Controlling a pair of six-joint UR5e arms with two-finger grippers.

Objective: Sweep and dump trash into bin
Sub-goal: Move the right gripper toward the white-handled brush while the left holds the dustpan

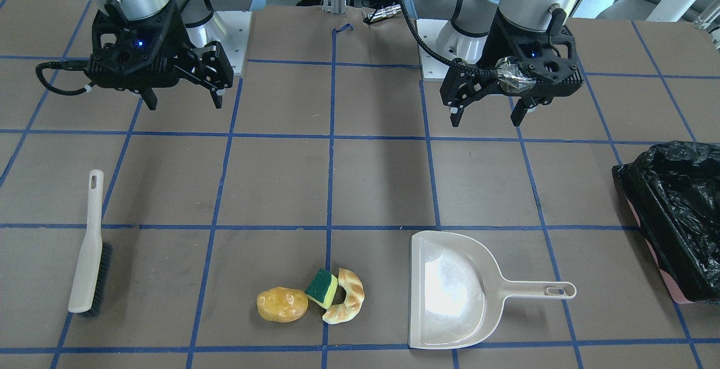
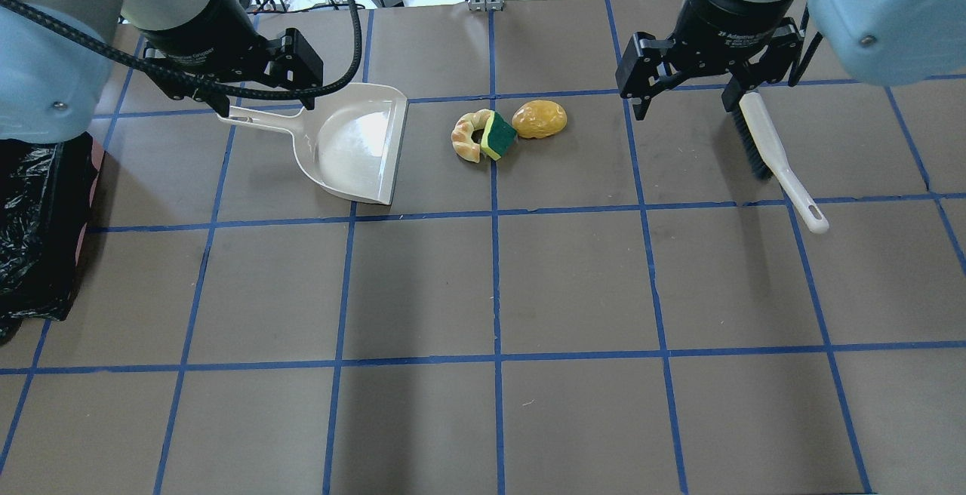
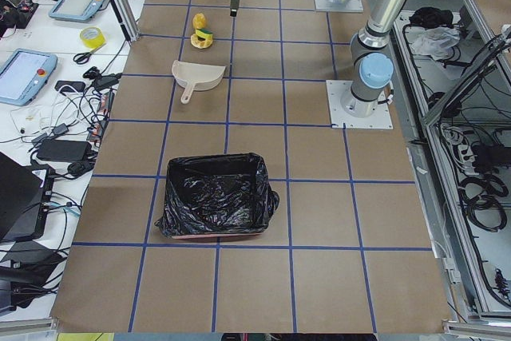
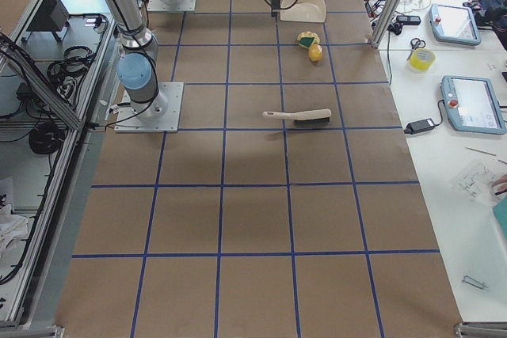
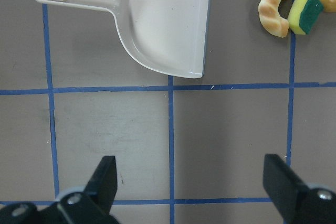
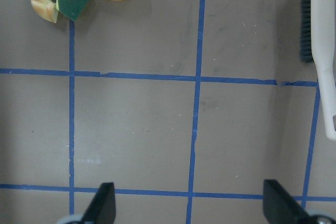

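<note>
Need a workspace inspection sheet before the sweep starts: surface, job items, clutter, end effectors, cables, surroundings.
Surface: table sheet, brown with a blue tape grid, lies flat.
Job's things: potato lump, sponge and croissant are bunched in one cluster. The dustpan is empty, mouth toward them. The brush lies flat on the right arm's side. The bin, black-lined, sits at the left arm's end of the table.
Clutter: nothing seen.
End effectors: left end effector and right end effector are both open, empty, above the table.
Cables: braided cable on the left arm and cable loop on the right arm both hang off the table.
Surroundings: side bench holds a tablet-like controller, a tape roll and loose wires.
</note>
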